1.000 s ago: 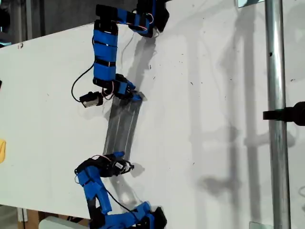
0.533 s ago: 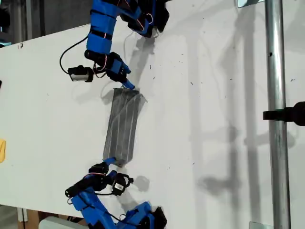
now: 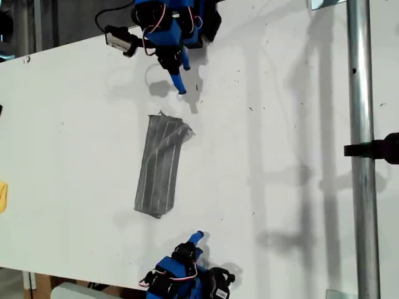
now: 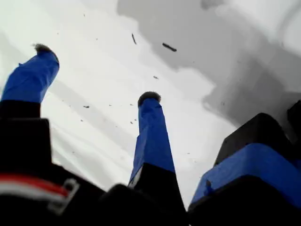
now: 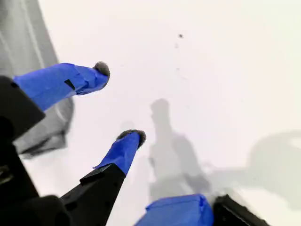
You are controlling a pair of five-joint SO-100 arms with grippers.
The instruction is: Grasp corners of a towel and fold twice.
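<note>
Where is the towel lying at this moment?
The towel lies folded into a narrow strip on the white table, left of centre in the exterior view, between the two arms and touching neither gripper.

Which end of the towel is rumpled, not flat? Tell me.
The towel is rumpled at its top end in the exterior view, where the cloth is creased and a corner pokes sideways. Its bottom end lies flat and tidy.
</note>
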